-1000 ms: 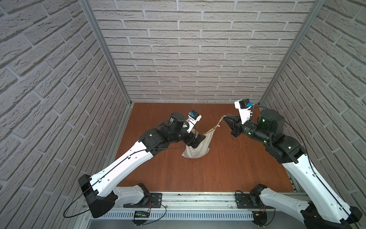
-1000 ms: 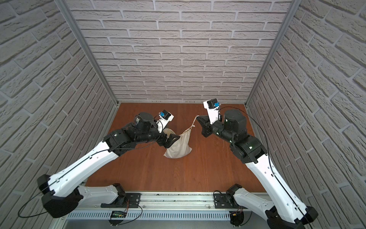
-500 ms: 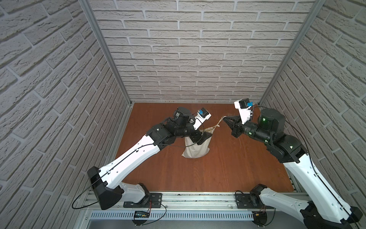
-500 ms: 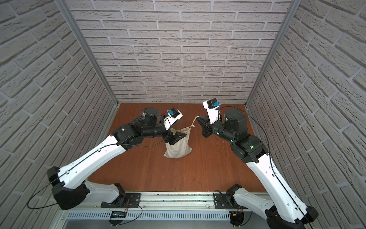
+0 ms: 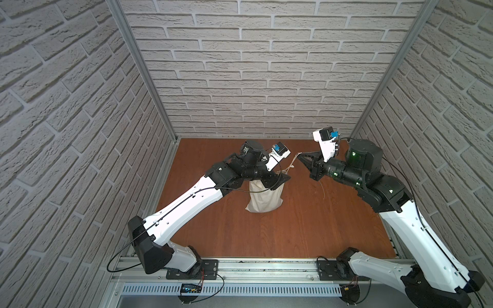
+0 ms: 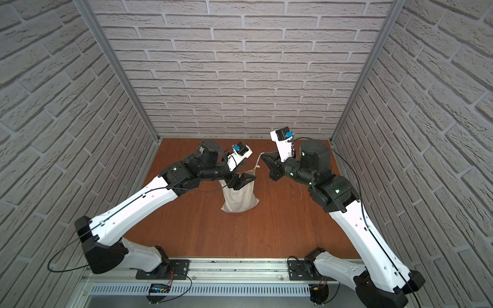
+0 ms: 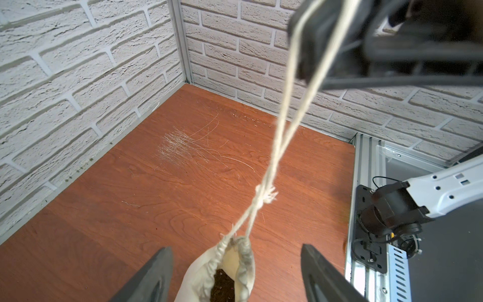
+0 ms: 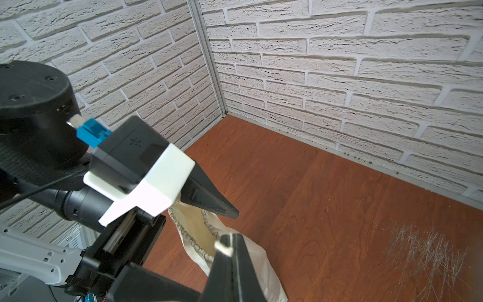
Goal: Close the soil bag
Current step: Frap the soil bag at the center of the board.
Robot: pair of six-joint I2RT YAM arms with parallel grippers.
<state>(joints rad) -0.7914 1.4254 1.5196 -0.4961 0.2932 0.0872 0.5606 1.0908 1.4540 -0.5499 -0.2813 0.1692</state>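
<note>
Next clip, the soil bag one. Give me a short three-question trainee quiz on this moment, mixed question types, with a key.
1. True or false: the right pincer is shut on the cord.
2. Pick one. The left pincer is: A) open, with a finger on each side of the soil bag at its mouth; B) shut on the cord; C) shut on nothing, far from the bag.
3. Fill in: in the left wrist view, dark ____ shows inside the bag's mouth.
Key: 1 true; 2 A; 3 soil.
</note>
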